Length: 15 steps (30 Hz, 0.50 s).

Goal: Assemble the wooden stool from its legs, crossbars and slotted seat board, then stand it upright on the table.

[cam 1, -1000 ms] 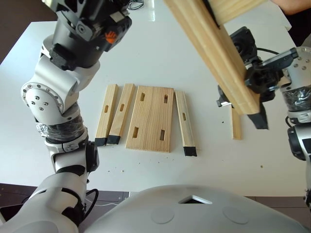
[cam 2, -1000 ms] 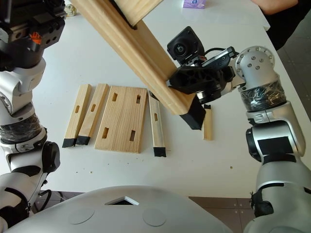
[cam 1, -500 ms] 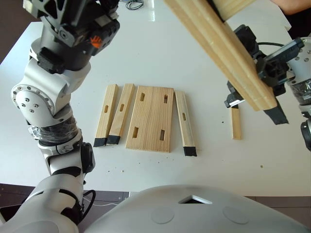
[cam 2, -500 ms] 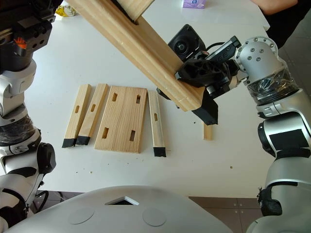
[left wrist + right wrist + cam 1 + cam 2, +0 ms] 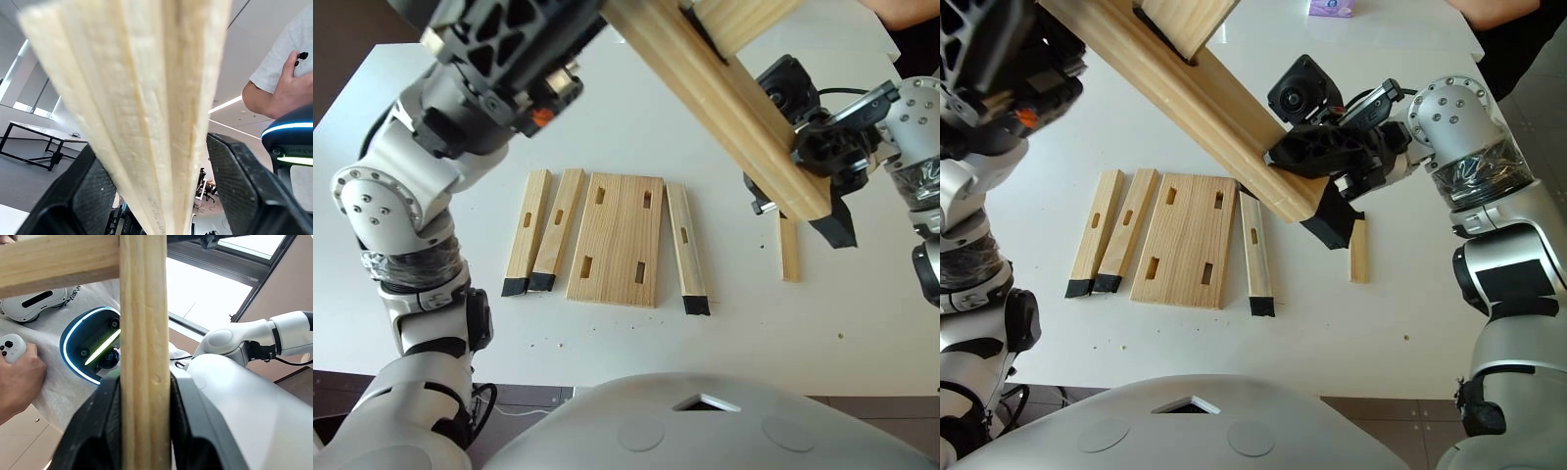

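Assembly judged early: the slotted seat board [image 5: 617,240] is laid unfitted well below the fingers, one leg [image 5: 724,98] with a crossbar [image 5: 744,20] socketed is clamped between the closed fingers of left gripper [image 5: 156,196] and right gripper [image 5: 145,426], three loose legs [image 5: 685,245] and a spare crossbar [image 5: 789,250] being unfitted.

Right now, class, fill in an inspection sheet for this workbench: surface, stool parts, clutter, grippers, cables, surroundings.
Surface: white table, a few specks near the front edge.
Job's things: slotted seat board flat in the middle; first leg and second leg side by side on its left; third leg on its right; short crossbar farther right; fourth leg held tilted in the air, a wooden bar slotted into it.
Clutter: small purple item at the far edge.
Grippers: left gripper and right gripper both clamp the fourth leg.
Cables: black cable at the right wrist; another cable at the far edge.
Surroundings: dark floor beyond the table.
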### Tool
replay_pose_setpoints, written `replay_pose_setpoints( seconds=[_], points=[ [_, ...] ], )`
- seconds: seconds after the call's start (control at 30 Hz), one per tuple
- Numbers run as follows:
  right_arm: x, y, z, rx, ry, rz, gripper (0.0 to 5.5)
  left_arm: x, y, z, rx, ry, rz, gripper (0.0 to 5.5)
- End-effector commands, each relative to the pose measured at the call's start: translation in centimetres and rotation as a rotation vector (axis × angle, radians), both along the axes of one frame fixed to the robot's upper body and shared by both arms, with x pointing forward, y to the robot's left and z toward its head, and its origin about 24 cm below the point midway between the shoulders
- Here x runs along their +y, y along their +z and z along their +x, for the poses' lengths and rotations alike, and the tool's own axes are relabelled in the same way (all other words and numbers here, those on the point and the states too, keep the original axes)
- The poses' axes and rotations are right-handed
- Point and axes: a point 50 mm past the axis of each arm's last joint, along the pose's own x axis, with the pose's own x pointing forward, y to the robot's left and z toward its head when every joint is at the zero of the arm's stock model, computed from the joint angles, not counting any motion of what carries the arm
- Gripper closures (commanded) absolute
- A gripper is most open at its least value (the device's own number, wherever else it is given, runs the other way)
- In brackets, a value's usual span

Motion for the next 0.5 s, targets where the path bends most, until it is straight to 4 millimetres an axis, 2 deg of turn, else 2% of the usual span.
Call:
replay_pose_setpoints(
  seconds=[0.03, 0.1, 0.2, 0.5],
  points=[
    [-0.9, 0.0, -0.4, 0.011, -0.003, -0.044, 4.43, -0.4, -0.1, -0.3, -0.036, -0.012, 0.018, 3.04],
    [-1.1, -0.2, -0.7, 0.016, 0.001, -0.056, 4.43, -0.5, 0.0, -0.3, -0.045, -0.013, 0.012, 3.28],
    [-1.3, -0.4, -0.9, 0.022, 0.004, -0.063, 4.43, -0.3, 0.2, -0.1, -0.062, -0.006, 0.004, 3.34],
    [-1.9, -1.1, -1.6, 0.019, -0.019, -0.085, 4.43, 2.4, 2.0, 0.8, -0.104, 0.046, -0.035, 3.35]
  ],
)
